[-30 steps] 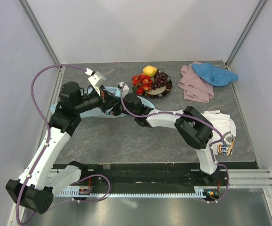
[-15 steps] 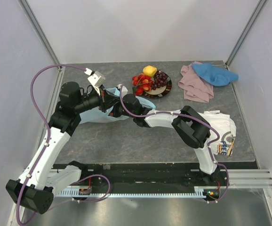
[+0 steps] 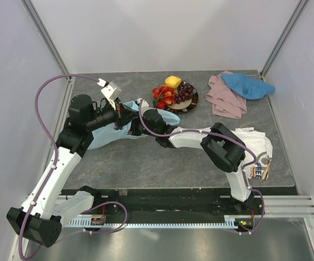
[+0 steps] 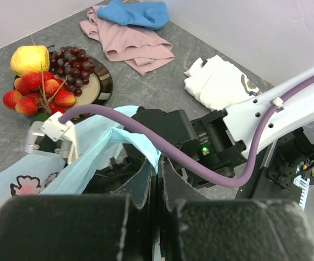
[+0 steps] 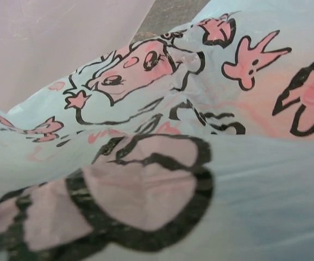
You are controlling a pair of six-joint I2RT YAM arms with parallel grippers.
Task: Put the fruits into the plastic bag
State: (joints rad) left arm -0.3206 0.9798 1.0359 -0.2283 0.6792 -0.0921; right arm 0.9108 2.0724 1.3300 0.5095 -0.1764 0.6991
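The plastic bag (image 3: 104,136), light blue with pink-and-black cartoon prints, lies left of centre. My left gripper (image 3: 127,115) is shut on its upper rim; the left wrist view shows the film (image 4: 86,157) pinched between the fingertips (image 4: 158,161). My right gripper (image 3: 134,128) reaches into the bag's mouth. Bag film (image 5: 200,109) fills the right wrist view and hides its fingers. The fruits sit on a dark-rimmed plate (image 3: 194,101): lemon (image 3: 172,81), grapes (image 3: 186,91) and strawberries (image 3: 163,97). They also show in the left wrist view (image 4: 48,76).
A pink cloth (image 3: 227,102) with a blue cloth (image 3: 247,85) on it lies at the back right. A white printed cloth (image 3: 257,142) lies at the right under my right arm. Frame posts and walls close in the table.
My right gripper has opened wider in the bag's mouth. The bag's body no longer reaches as far left. My left gripper has stayed shut on the rim.
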